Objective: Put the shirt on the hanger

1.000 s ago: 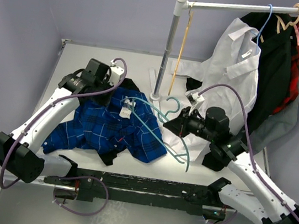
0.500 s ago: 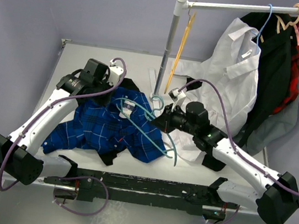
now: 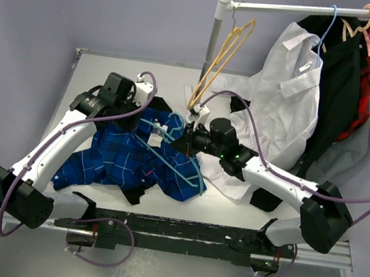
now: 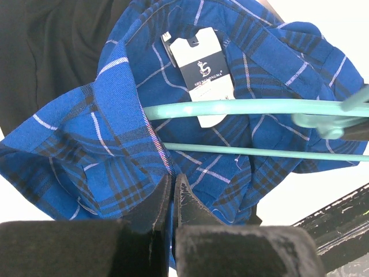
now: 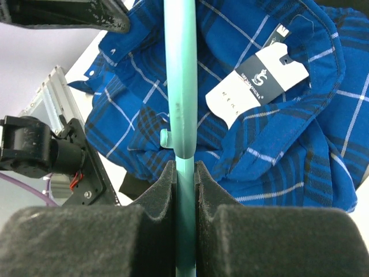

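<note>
The blue plaid shirt [image 3: 123, 161] lies crumpled on the table's left half, collar and white neck label [image 3: 156, 134] facing up. My left gripper [image 3: 135, 116] is at the collar's far edge, shut on a fold of shirt fabric [image 4: 115, 144], its fingertips [image 4: 173, 186] pinched together. My right gripper [image 3: 185, 140] is shut on the teal hanger [image 3: 171, 161] and holds it over the collar. In the left wrist view the hanger's two bars [image 4: 242, 107] run side by side past the label's lower end. In the right wrist view the jaws [image 5: 184, 173] clamp the hanger [image 5: 181, 86] above the shirt [image 5: 277, 156].
A white rack pole [image 3: 212, 53] stands at the back centre with a yellow hanger [image 3: 223, 51] on its rail. A white shirt [image 3: 280, 97], a pale blue hanger [image 3: 327, 34] and black garments [image 3: 341, 84] hang at the right. Black cloth [image 3: 137, 194] lies under the shirt.
My right arm has swung left, carrying the teal hanger from the white shirt's hem to over the blue shirt's collar. The yellow hanger has turned on the rail. The left arm has stayed put.
</note>
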You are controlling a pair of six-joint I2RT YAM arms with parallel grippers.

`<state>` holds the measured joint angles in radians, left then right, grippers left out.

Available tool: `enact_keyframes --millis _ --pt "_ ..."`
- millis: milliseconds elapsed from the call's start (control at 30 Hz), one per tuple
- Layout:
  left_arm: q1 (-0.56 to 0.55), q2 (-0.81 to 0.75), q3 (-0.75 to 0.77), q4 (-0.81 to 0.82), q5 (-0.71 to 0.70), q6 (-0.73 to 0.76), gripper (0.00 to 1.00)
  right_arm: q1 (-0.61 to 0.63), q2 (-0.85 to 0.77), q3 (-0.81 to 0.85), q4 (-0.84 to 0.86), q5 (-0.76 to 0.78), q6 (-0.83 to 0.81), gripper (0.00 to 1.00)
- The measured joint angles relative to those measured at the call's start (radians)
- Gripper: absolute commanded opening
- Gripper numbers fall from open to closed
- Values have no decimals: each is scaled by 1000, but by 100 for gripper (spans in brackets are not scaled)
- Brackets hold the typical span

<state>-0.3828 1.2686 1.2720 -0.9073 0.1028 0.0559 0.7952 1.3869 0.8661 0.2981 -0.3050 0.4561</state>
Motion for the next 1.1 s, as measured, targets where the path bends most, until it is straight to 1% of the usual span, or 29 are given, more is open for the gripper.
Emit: enact_keyframes --millis 300,633,1100 --pt "0 -1 0 -1 31 0 0 10 152 137 24 -5 -23 0" --pt "0 -13 0 -9 44 14 0 10 352 319 32 -74 -37 0" --pt "0 -13 0 -26 75 19 0 10 487 445 5 -138 -37 0"
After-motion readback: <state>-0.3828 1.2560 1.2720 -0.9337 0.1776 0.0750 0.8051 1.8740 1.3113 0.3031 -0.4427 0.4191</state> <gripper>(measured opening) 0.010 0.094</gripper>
